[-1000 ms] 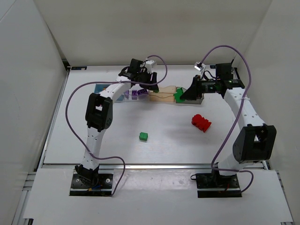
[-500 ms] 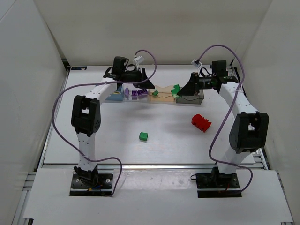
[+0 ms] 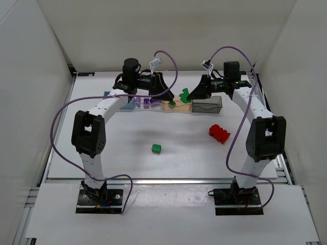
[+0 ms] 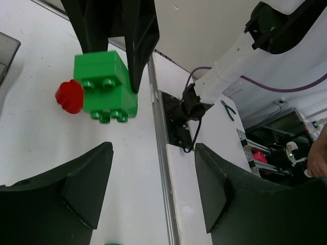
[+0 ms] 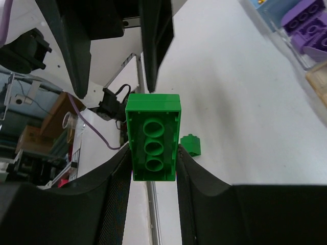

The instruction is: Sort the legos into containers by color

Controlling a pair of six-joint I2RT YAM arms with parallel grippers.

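1. Right wrist view: right pincer is closed on a green brick, gripped by its long sides with the hollow underside facing the lens. The top view plainly shows the brick there.
2. Left wrist view: left pincer has its fingers standing apart with nothing between them. The held green brick hangs straight ahead of it.
3. Top view only: the two pincers face each other, tips near but apart, above a row of boxes. The blue box and clear box sit on the left pincer's side. The pale orange box is under the tips and the grey box is just beside the right pincer.
4. Red brick lies well apart from the right pincer, toward the bases. Small green brick lies well apart from the left pincer.
5. A green bit shows at the pale orange box; inside or on the rim, cannot tell. Purple bricks are cut off at the frame corner.
6. White table, white walls, purple cables. Workshop clutter beyond the table edge is blurred.
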